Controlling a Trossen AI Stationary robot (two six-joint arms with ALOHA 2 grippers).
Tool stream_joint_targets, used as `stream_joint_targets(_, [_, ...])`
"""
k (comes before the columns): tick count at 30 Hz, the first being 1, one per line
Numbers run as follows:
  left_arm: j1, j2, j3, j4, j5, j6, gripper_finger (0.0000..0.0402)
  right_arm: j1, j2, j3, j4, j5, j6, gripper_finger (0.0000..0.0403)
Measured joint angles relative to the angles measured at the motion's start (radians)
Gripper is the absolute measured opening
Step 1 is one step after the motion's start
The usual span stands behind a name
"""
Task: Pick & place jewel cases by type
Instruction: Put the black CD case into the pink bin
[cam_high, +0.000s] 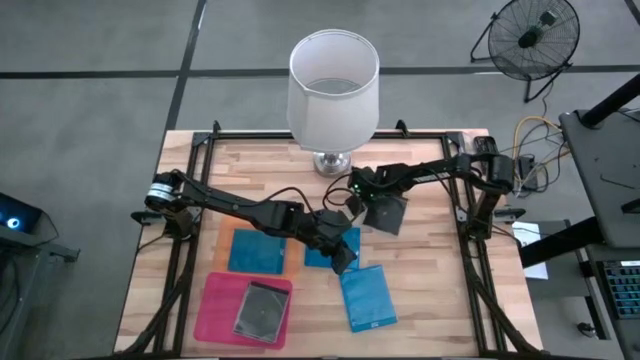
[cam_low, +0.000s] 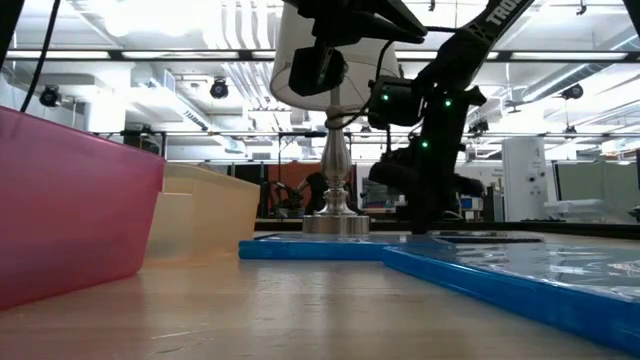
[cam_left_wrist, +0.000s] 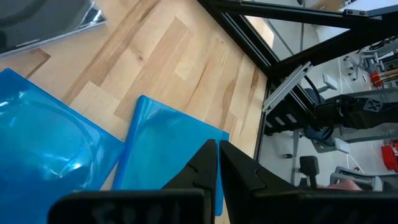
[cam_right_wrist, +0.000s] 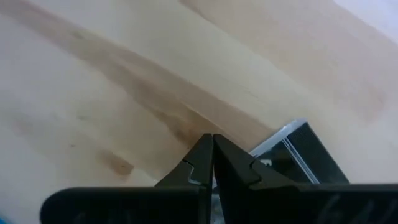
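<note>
Your left gripper (cam_high: 343, 262) is clenched, empty, over the blue jewel cases (cam_high: 366, 297) mid-table. Your right gripper (cam_high: 352, 207) is clenched too, beside the dark case (cam_high: 386, 213) near the lamp (cam_high: 333, 90). One blue case sits in the orange bin (cam_high: 258, 250), one grey case in the pink bin (cam_high: 262, 310).

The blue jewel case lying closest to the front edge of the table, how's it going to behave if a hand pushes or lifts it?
The blue jewel case lies flat and thin on bare wood, so it would probably slide rather than tip or roll. Its glossy surface suggests a slippery grip. It looks like rigid plastic, likely stiff and light, and being so low, hard to get fingers under.
</note>
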Motion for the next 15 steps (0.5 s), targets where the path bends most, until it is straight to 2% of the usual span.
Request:
stream_joint_targets(7, [-0.007,0.000,0.002,0.003,-0.003,0.002,0.0000,0.013,-0.002,-0.001,-0.059,0.039,0.269,0.0008])
stream_joint_targets(15, [-0.034,-0.037,0.002,-0.004,0.054,0.051,0.0000,0.058,-0.004,-0.002,-0.129,0.097,0.649,0.0008])
